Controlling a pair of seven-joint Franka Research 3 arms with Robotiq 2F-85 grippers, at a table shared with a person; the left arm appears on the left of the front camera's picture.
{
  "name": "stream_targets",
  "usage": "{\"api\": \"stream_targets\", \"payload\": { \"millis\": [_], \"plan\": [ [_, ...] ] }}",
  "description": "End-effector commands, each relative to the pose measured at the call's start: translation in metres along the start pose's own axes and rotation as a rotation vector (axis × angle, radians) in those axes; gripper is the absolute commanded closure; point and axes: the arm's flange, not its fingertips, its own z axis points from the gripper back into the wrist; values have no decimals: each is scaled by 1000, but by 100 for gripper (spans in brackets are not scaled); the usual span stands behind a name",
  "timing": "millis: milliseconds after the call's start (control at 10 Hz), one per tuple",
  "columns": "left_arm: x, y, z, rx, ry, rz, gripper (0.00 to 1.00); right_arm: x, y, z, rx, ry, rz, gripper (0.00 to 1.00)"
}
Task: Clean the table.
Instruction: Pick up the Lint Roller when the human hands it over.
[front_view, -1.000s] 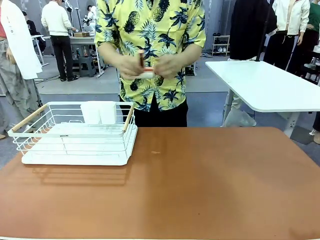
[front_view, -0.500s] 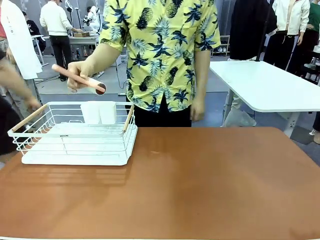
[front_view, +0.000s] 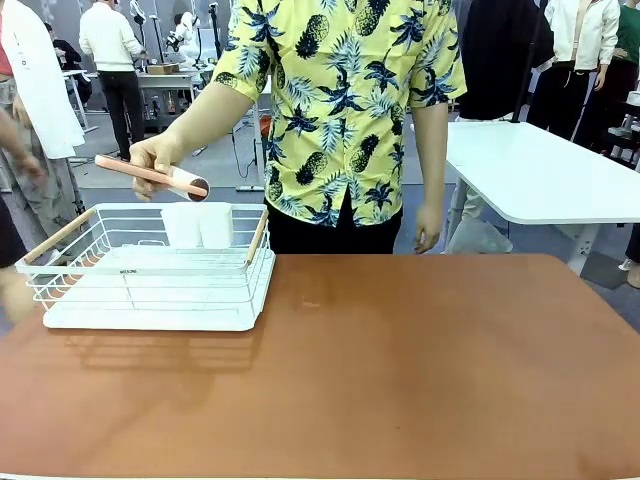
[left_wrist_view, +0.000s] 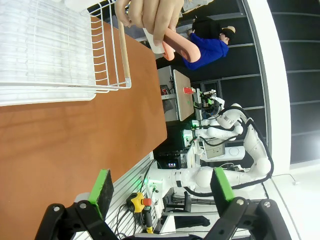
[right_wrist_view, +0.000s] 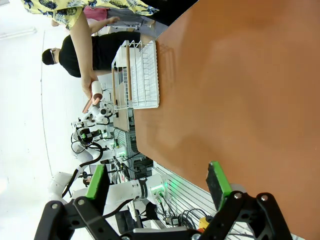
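Your left gripper (left_wrist_view: 161, 189) and right gripper (right_wrist_view: 156, 183) both stand spread and empty at the near side of the table (front_view: 420, 380), which stretches ahead to the rack (front_view: 130, 272) at its far left, where a person's hand (front_view: 157, 153) holds a roller (front_view: 150, 175) roughly level above it, nearer your left arm.

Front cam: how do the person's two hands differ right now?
The raised hand grips a pink-handled roller; the lowered hand is empty. The raised hand is held above the white wire rack, at its far side; the lowered hand hangs by the person's hip, past the table's far edge. Shared: neither touches the table.
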Motion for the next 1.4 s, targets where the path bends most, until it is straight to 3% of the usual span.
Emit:
{"api": "stream_targets", "payload": {
  "millis": [0,700,1300],
  "plan": [
    [0,-1,2,-12,-7,-1,0,0,2,1,4,0,6,0],
    [0,0,0,0,0,0,0,0,2,1,4,0,6,0],
    [-18,-113,-49,231,-199,337,0,0,2,1,4,0,6,0]
  ]
}}
